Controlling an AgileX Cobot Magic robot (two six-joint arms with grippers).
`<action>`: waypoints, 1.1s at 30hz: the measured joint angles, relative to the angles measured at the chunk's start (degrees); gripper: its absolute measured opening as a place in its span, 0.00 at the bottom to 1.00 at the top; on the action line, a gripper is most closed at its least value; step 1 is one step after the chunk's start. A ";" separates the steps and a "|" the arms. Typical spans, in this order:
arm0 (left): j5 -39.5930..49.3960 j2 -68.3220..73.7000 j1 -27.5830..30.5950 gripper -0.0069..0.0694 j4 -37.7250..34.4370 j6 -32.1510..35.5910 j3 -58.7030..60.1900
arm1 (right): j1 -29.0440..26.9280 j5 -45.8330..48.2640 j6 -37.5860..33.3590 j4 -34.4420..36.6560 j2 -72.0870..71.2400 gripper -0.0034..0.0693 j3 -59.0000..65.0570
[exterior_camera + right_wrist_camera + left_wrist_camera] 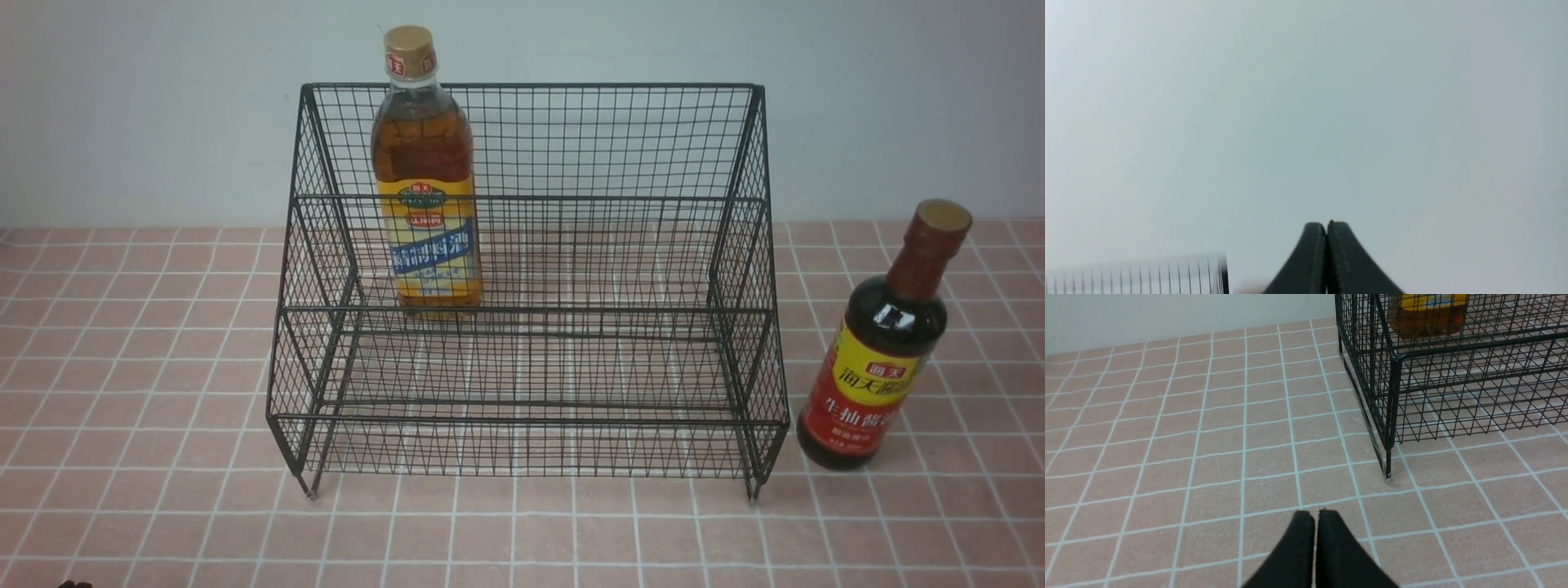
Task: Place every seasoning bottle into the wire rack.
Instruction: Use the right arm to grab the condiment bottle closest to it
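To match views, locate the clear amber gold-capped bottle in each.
Front view: clear amber bottle with gold cap, upright on the black wire-mesh rack's upper tier, left part.
Left wrist view: only its base, behind the mesh.
Right wrist view: not in it.
Shared landmark: the rack.

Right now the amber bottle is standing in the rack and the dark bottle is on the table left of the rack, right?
Not quite: the front view shows the dark bottle on the table right of the rack, not left. The amber bottle is standing in the rack, as you said.
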 joint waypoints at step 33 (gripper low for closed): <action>0.05 0.00 0.00 0.08 0.00 0.00 0.00 | 0.00 -4.21 20.29 -18.15 42.25 0.03 -21.29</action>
